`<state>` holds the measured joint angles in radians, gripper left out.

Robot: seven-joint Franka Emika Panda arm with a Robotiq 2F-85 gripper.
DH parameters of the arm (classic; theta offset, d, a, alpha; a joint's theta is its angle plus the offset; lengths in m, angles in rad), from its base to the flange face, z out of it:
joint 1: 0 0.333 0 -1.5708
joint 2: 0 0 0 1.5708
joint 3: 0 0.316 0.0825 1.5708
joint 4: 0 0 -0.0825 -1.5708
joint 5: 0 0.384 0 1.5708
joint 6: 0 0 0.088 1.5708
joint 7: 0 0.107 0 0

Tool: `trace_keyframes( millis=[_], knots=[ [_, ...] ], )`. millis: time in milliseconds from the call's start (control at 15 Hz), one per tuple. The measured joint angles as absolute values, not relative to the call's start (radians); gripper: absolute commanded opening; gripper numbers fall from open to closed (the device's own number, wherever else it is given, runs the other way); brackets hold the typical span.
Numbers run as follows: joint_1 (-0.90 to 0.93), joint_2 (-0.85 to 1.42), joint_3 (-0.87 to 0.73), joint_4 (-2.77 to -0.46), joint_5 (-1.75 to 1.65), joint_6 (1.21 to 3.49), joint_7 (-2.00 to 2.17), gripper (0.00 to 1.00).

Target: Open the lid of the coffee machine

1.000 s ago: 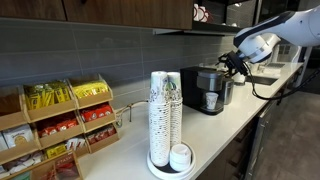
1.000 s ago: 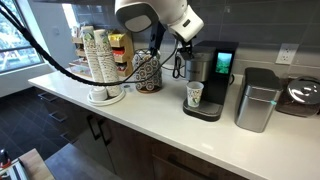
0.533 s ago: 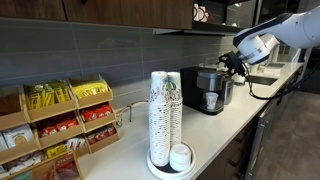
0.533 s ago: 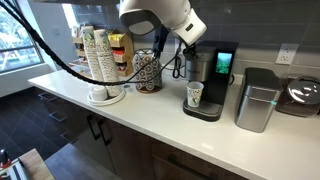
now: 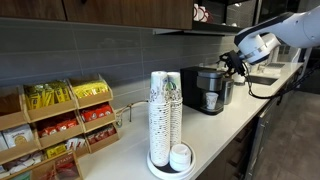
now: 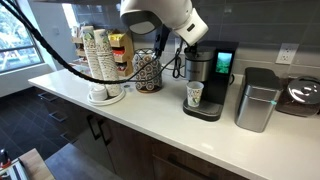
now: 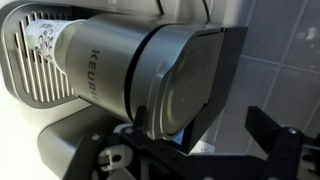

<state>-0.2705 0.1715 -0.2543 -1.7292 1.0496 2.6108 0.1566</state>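
Lid (image 7: 222, 70), dark flat hinged plastic flap, sits closed atop boxy black-and-silver countertop coffee machine (image 6: 207, 85) on white counter (image 6: 150, 120). Prob. light, stiff, smooth; pivots on its hinge, so lift at free edge opp. the hinge. Seam unclear from wrist cam. Black two-finger gripper (image 7: 190, 152) hovers near machine's top, fingers spread wide, holding nothing.
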Motion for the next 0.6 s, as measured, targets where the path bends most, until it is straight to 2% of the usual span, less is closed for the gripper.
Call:
trace_keyframes(
  millis=[600],
  knots=[
    [-0.271,0.159,-0.25,-1.673,1.059,2.611,0.138,1.0]
  ],
)
